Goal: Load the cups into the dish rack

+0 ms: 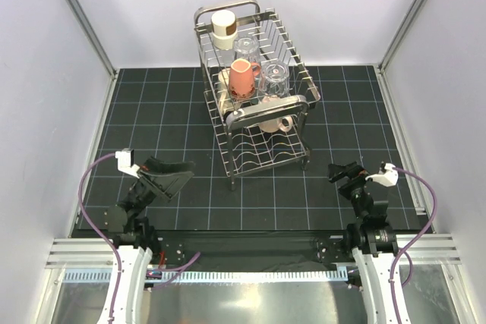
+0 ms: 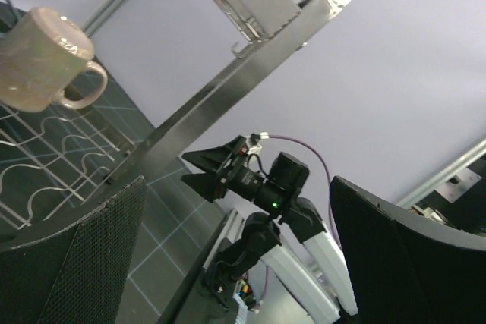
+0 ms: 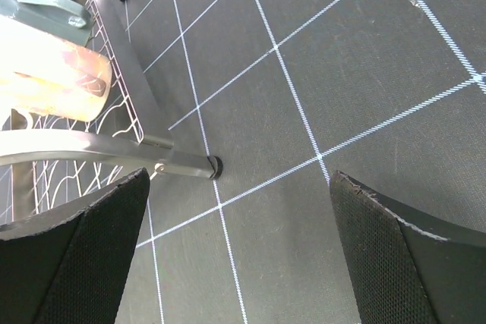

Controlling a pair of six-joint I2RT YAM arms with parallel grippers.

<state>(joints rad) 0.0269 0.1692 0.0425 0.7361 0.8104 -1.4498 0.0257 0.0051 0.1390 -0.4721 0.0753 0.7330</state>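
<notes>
The two-tier steel dish rack stands at the middle of the black mat. Its upper tier holds a cream mug with a brown band, a salmon pink mug and two clear glass tumblers. A cream mug lies in the lower tier and also shows in the left wrist view. My left gripper is open and empty, left of the rack near the front. My right gripper is open and empty, right of the rack's front foot.
The black gridded mat is bounded by white walls and aluminium frame posts. The right arm shows in the left wrist view beyond the rack's leg.
</notes>
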